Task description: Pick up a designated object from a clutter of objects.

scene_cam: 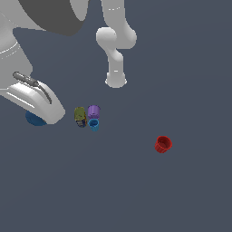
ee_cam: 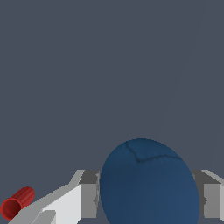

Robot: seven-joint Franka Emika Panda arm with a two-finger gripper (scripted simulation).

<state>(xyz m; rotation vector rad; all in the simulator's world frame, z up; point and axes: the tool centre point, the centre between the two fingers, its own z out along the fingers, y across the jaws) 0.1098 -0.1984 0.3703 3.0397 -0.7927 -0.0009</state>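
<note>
The tool hangs high, fingers spread apart.

A flat floor of plain slate grey-blue runs from near to far and from the exterior view's left to its right, reaching every edge of that picture. Its tone is even and matte. In the wrist view the same dull floor fills the background.

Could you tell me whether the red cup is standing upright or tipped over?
Standing upright. The red cup stands upright in both views, with its open mouth facing up.
</note>
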